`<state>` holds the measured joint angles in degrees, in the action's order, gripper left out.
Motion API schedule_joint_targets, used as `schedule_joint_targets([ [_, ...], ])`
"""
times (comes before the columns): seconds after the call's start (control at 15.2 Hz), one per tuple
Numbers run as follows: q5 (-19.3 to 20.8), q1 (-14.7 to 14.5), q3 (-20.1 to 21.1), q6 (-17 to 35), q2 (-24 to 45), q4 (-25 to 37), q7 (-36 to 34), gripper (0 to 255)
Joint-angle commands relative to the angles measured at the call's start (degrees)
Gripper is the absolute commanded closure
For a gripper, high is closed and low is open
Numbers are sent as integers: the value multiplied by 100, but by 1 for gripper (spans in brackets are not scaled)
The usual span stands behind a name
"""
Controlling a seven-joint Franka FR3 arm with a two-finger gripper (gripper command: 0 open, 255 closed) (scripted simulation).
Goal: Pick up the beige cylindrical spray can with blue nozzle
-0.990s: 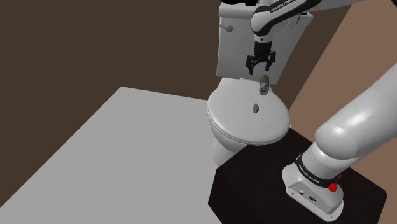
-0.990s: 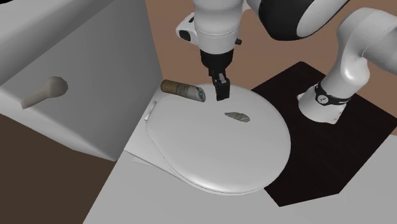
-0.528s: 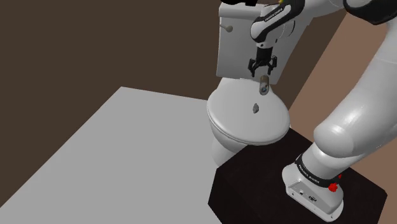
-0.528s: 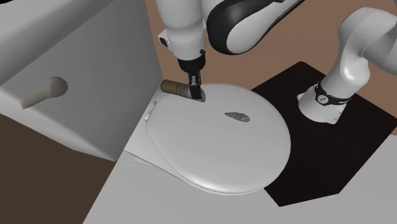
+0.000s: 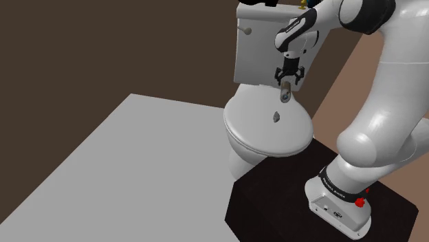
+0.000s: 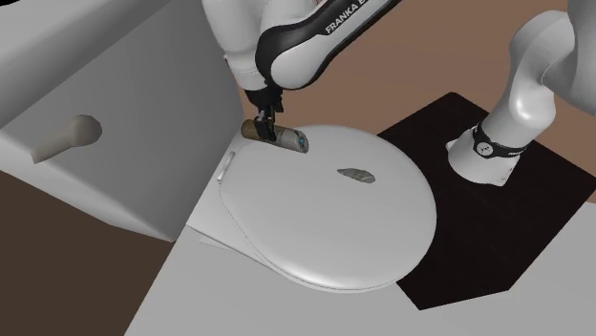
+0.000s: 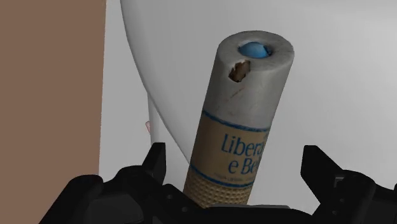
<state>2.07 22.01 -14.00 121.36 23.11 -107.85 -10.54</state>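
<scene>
The beige spray can [image 6: 279, 136] lies on its side at the back of the white toilet lid [image 6: 325, 224], close to the tank. Its grey top with the blue nozzle [image 7: 253, 49] points away from the hand. In the wrist view the can [image 7: 245, 108] runs between the two black fingers [image 7: 155, 160], with gaps on both sides. My gripper [image 6: 265, 125] stands open over the can's base end. From the shoulder view the gripper [image 5: 287, 80] hangs just above the can [image 5: 284, 93].
A small grey-brown lump [image 6: 356, 175] rests mid-lid. The toilet tank [image 6: 124, 95] with its flush handle [image 6: 65, 136] rises right behind the can. The dark stand [image 6: 506, 205] sits at the second exterior view's right, and a grey floor [image 5: 124, 165] spreads to the shoulder view's left.
The gripper has travelled from over the lid toward the tank and come down, so its open fingers now straddle the can's base end. The can has not moved.
</scene>
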Motion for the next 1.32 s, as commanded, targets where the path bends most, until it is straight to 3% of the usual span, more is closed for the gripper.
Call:
schedule_joint_targets([
  [0.0, -71, 71, -18, 87, 258, 149, -33, 0],
  [0.53, -135, 107, 23, 472, 581, 83, -31, 0],
  [0.59, -134, 108, 22, 476, 578, 75, -29, 255],
  [1.25, -125, 100, 16, 414, 530, 89, -31, 255],
])
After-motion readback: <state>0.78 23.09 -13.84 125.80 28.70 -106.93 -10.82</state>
